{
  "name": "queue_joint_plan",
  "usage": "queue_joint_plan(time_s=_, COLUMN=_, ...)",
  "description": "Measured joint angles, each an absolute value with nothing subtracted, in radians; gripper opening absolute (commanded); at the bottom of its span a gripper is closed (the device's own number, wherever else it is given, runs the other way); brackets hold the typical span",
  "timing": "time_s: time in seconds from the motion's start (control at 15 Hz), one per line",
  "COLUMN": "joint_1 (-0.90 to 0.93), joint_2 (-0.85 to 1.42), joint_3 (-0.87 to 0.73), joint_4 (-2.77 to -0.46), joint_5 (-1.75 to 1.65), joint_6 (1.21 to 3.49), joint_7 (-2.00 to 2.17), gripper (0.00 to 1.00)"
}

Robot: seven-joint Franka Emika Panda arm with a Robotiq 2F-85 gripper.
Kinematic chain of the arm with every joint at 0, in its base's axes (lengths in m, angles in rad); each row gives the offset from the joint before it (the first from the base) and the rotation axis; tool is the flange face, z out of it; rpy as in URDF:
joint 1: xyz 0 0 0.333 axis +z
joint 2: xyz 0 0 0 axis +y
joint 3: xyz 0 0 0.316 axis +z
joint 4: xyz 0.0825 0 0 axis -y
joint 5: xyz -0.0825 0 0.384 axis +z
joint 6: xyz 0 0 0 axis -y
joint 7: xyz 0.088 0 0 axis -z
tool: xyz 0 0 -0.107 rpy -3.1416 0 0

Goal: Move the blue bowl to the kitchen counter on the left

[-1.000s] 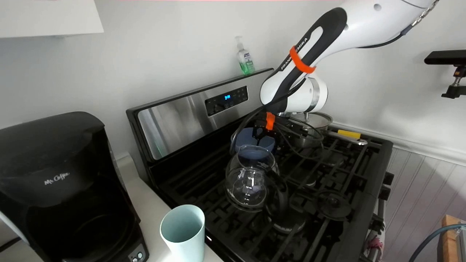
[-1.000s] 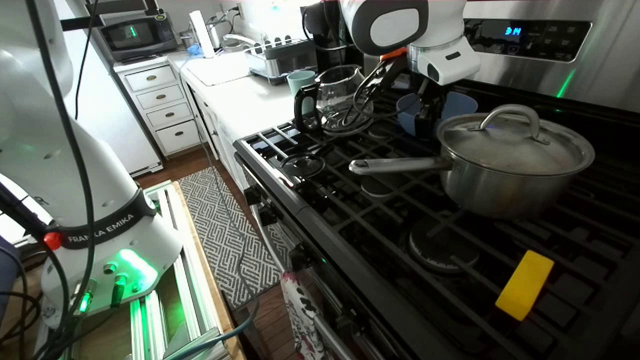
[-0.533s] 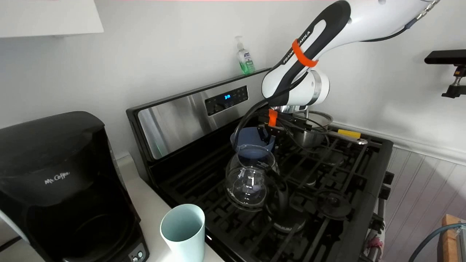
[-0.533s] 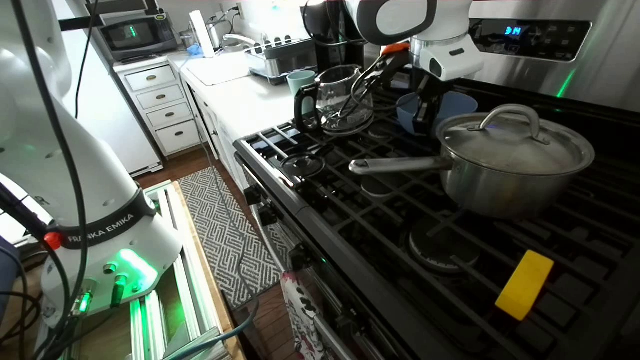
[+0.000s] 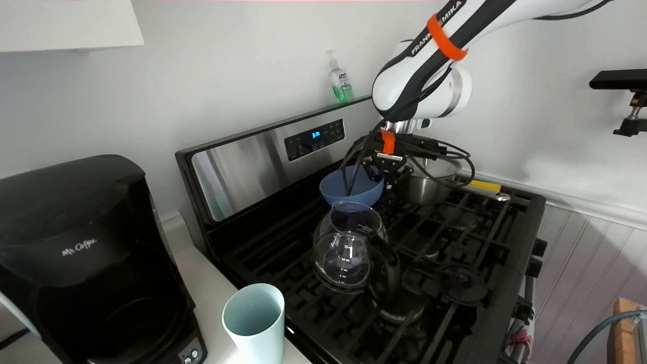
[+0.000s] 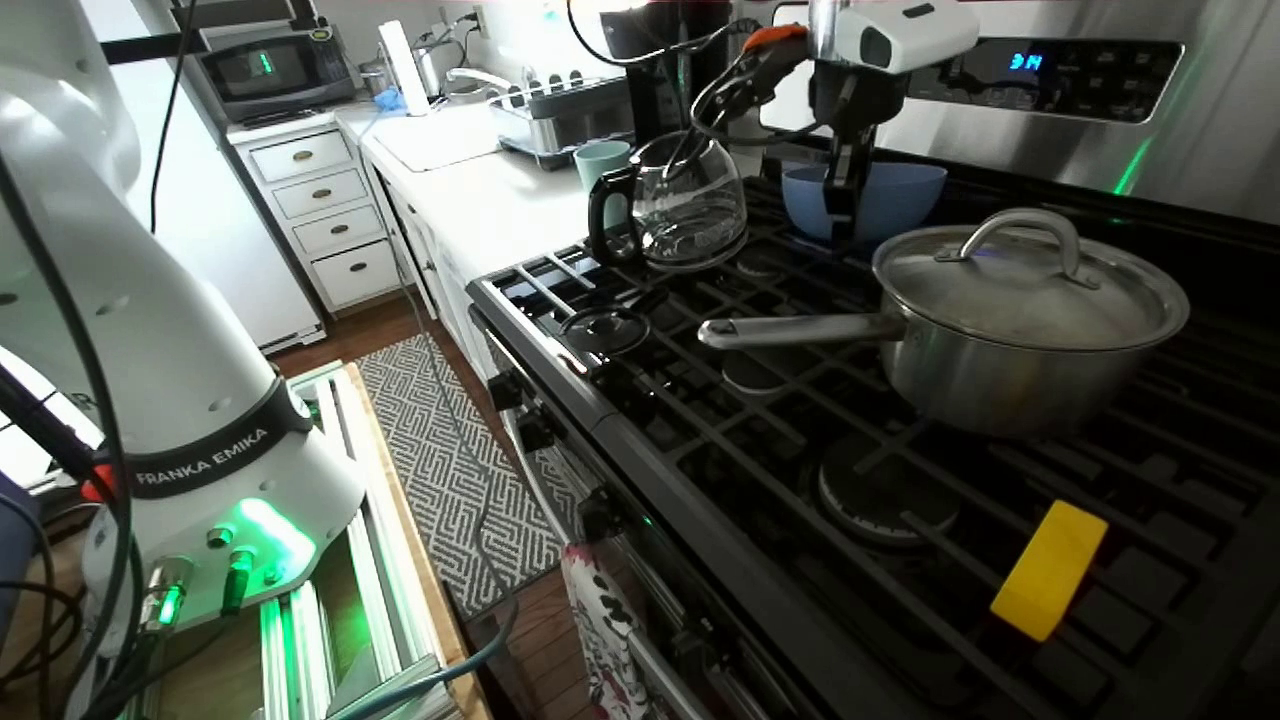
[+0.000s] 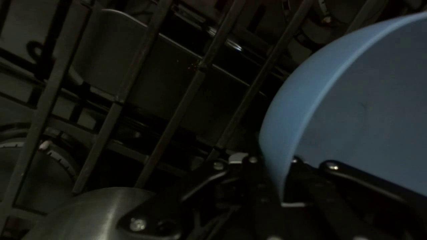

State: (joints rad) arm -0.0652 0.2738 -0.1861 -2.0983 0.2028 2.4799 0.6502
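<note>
Pinching the wall of a round, shallow, mid-blue, plastic-looking bowl (image 7: pixel 360 100) between black jaws closed upon it, with one jaw inside the rim and one outside in the wrist view. Holding the blue bowl over the rear of a broad black stovetop (image 6: pixel 680 485) with long-barred iron grates (image 7: pixel 181 110), near an upright, rectangular, stainless-steel back panel (image 5: pixel 268 159). Reaching down from above with a smooth, white, black-striped arm (image 5: pixel 480 25). Looking onto the grates in the wrist view and catching, at lower left, the curved edge of a round, silvery steel saucepan (image 6: pixel 1020 345). Holding the bowl between that lidded saucepan and a clear, rounded glass carafe (image 5: pixel 349 247) with a black handle, standing on the grates. Seeing a slim, clear plastic pump bottle (image 5: pixel 342 85), part-filled with green, atop the back panel. Seeing a yellow, rectangular block (image 6: pixel 1050 570) of unclear material lying beyond the saucepan. Seeing, past the carafe, a tall, pale mint, smooth-sided cup (image 5: pixel 255 323) on a flat, off-white kitchen bench (image 6: pixel 510 205), well apart from the bowl. Seeing a bulky, black, plastic-looking coffee maker (image 5: pixel 96 253) on the same bench, near the cup. Glimpsing, in the far corner, a dark, boxy microwave (image 6: pixel 275 80) with green digits.
</note>
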Motion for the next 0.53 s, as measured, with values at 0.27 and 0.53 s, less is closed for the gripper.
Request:
queue_joint_plan(time_s=0.27, joint_1=-0.068, joint_2=0.127, joint_3=-0.187, joint_4=-2.166, joint_5=0.152, joint_6=2.456, joint_7=0.590, gripper=0.02)
queue_joint_plan(time_s=0.53, joint_1=-0.077, joint_2=-0.063, joint_3=-0.182, joint_4=-2.250, joint_5=0.141, joint_6=2.427, joint_7=0.452, gripper=0.02)
